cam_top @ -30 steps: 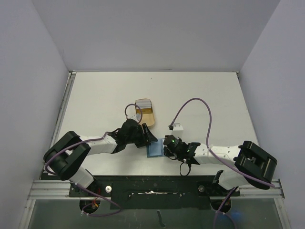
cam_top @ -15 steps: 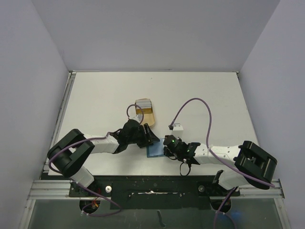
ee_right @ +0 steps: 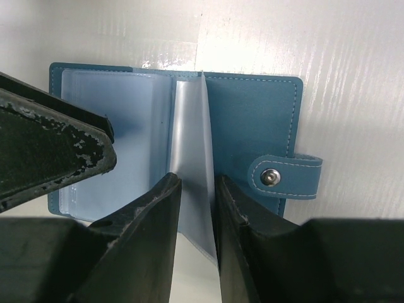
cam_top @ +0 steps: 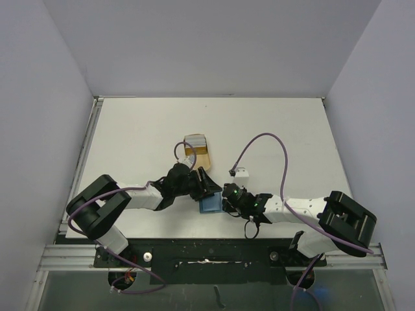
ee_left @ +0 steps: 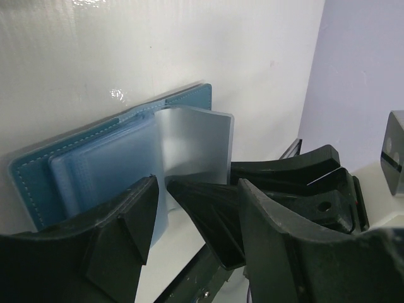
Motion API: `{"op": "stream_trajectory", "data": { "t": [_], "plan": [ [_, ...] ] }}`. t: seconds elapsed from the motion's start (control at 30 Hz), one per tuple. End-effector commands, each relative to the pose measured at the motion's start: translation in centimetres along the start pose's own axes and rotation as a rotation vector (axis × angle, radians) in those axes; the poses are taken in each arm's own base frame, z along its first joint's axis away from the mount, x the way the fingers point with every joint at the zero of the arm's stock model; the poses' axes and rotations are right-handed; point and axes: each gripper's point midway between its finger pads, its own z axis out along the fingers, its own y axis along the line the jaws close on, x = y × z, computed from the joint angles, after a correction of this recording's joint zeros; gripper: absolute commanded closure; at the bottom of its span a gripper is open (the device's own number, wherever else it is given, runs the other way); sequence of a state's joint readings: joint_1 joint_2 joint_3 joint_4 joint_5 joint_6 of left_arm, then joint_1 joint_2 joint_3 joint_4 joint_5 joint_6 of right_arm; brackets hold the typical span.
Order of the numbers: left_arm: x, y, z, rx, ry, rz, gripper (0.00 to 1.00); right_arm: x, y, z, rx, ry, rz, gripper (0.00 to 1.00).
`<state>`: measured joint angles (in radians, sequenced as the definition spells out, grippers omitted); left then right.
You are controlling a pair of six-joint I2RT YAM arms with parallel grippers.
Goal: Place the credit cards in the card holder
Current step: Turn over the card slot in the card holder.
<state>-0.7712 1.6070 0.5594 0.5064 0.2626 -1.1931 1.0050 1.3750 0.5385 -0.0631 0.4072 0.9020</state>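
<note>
Jaws of the right gripper (ee_right: 196, 189) are drawn narrow and look clamped on one clear sleeve (ee_right: 192, 126) of the card holder, standing that leaf upright like a half-turned page. Those of the left gripper (cam_top: 207, 184) stand well apart and grip nothing. One of its fingers (ee_right: 57, 145) lies over the left-hand pockets, though whether it presses them or hangs just above cannot be told. The white desk (cam_top: 130, 136) carries everything, and both arms reach in low from the near edge to meet at its near middle. The teal card holder (cam_top: 209, 205) lies open and flat there, between the two grippers, probably so that one side can be pinned while the other is lifted to expose a pocket mouth. Farther off and slightly left sits a tan tray (cam_top: 203, 162), well apart from the holder, with the credit cards (cam_top: 192, 142) stacked at its far end; none is in a pocket yet, as far as the views show. Smallest, the snap tab (ee_right: 284, 178) hangs undone off the holder's right edge.
</note>
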Motion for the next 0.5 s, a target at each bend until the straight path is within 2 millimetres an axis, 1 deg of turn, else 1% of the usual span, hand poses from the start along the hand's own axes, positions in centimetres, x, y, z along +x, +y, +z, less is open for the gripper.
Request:
{"op": "stream_trajectory", "data": {
  "t": [0.0,0.13,0.23,0.3,0.47],
  "plan": [
    [-0.3,-3.0,-0.3,0.11,-0.015,0.009,0.49,-0.4,0.4,0.1,-0.006,-0.036,0.014,0.71],
    [-0.4,-3.0,-0.4,0.103,-0.02,0.022,0.49,-0.4,0.7,0.1,-0.013,-0.032,0.012,0.71],
    [-0.9,-2.6,-1.0,0.029,-0.038,0.074,0.49,-0.5,0.9,0.0,-0.018,-0.032,0.006,0.71],
    [-1.5,-2.0,-1.6,-0.034,-0.064,0.115,0.49,-0.6,1.1,-0.1,-0.033,-0.036,0.005,0.71],
    [-2.3,-0.1,-3.9,-0.173,-0.116,0.155,0.49,-0.9,2.9,0.1,-0.132,-0.062,0.014,0.71]
  ]
}}
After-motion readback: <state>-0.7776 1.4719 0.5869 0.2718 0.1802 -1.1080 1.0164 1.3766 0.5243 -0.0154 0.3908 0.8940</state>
